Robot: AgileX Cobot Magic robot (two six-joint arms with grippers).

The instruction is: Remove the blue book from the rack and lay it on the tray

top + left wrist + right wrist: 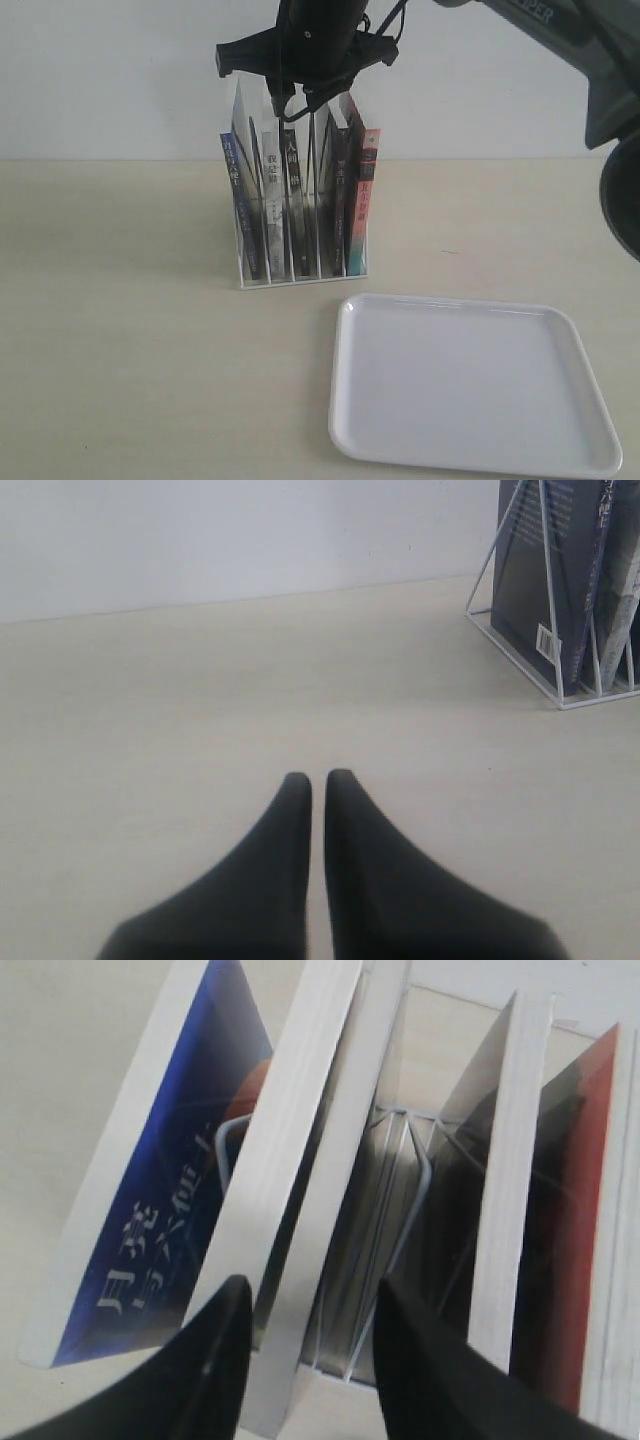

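The right hand hung over the rack, fingers spread to straddle book tops, gripping nothing. The blue book stood in the end slot farthest from the tray, just outside the fingers, not between them. The left hand, closed, idled over the desk, clear of the work.

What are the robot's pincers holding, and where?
Nothing. The right pincer stands open over the white wire rack, gripping no book; the left pincer is shut and empty.
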